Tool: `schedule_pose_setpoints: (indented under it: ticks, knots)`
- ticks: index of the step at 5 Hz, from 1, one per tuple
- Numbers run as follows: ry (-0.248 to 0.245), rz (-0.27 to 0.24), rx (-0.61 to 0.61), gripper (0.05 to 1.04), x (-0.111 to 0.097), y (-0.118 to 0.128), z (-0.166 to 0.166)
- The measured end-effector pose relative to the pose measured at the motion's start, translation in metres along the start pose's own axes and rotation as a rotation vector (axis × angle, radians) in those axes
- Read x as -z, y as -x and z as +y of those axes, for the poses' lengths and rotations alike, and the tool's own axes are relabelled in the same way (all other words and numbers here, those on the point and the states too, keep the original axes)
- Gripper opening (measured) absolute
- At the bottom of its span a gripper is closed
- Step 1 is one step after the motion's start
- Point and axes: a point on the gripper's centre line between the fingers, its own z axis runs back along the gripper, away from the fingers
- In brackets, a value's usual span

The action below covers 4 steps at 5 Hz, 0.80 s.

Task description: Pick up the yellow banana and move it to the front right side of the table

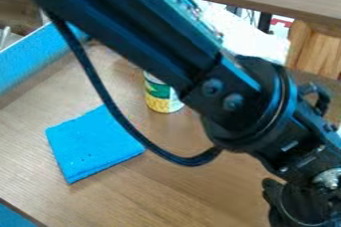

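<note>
Cloth (93, 144) lies folded; pinch one edge gently, clear of the can (162, 97). You cannot tell your claw's (298, 206) state.

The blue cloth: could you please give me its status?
Tool lower right, off cloth. Blue cloth folded on table. Arm partly hides can; cable masks cloth's edge.

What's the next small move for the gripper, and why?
Probably ease the gripper toward the blue cloth: it sits at the view's lower-right corner, away from cloth and can, and the arm hides part of the can.
</note>
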Motion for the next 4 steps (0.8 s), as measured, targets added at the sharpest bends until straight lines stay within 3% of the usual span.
schedule_pose_setpoints:
  ticks: [1,2,3,4]
  knots:
    - [-0.002,0.024,-0.003,0.957,0.006,0.006,0.001]
    - [0.027,-0.017,-0.045,1.007,-0.021,0.003,0.012]
    - [0.037,-0.091,-0.11,1.003,-0.067,-0.003,0.028]
    - [0.025,-0.094,-0.2,1.001,-0.121,0.009,0.049]
